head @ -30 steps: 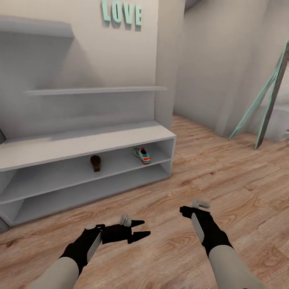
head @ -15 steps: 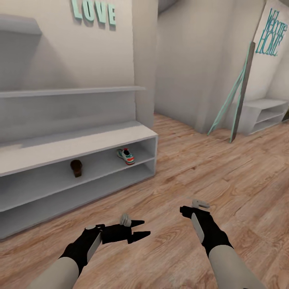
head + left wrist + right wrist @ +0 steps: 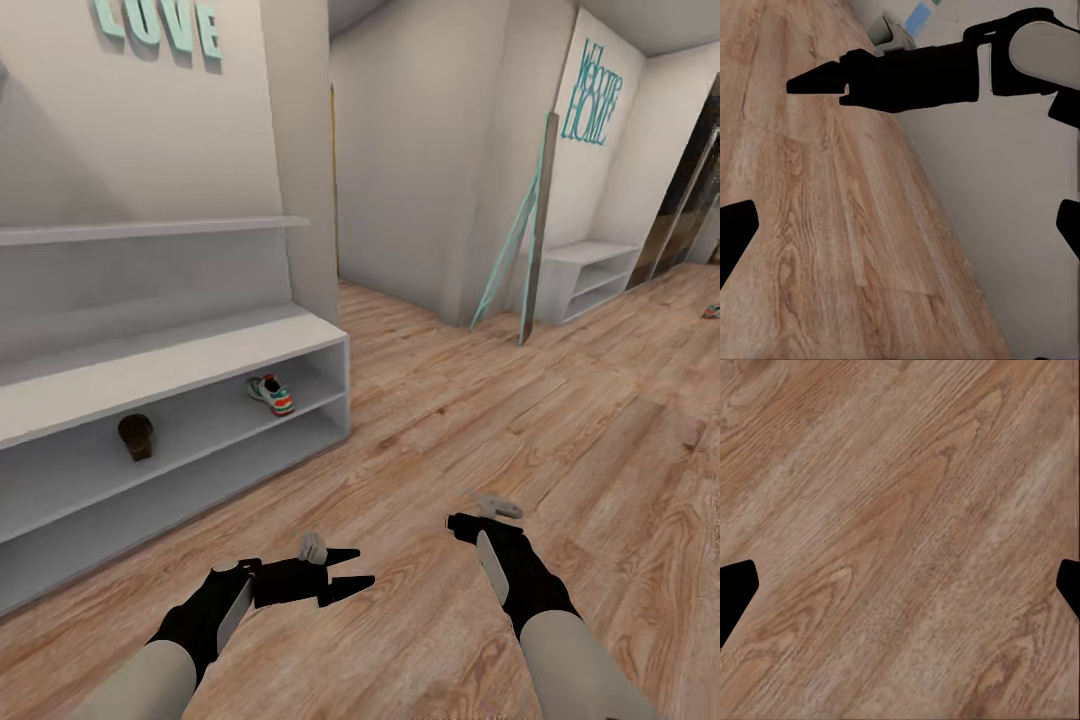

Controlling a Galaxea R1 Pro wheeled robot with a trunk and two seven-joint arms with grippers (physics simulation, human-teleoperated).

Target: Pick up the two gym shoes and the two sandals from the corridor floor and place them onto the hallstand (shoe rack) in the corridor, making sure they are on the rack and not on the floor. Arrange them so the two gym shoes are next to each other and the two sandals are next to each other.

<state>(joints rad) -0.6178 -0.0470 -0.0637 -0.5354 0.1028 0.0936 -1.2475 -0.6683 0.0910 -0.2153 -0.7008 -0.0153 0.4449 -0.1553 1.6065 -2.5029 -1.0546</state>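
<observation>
Gym shoe point(image 3: 271, 394) and sandal point(image 3: 136, 436) sit shelved, well apart from both gaping, empty pincers.

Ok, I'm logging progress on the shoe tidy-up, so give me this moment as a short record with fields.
rack: pale unit at the head view's left, two open shelves under a bench
sneaker: one, on upper shelf, right part
sandal: one, same shelf, apart from the sneaker
floor: wood planks; small reddish item at far right edge, too small to identify
left gripper: open, empty
right gripper: open, empty, above floor
</observation>
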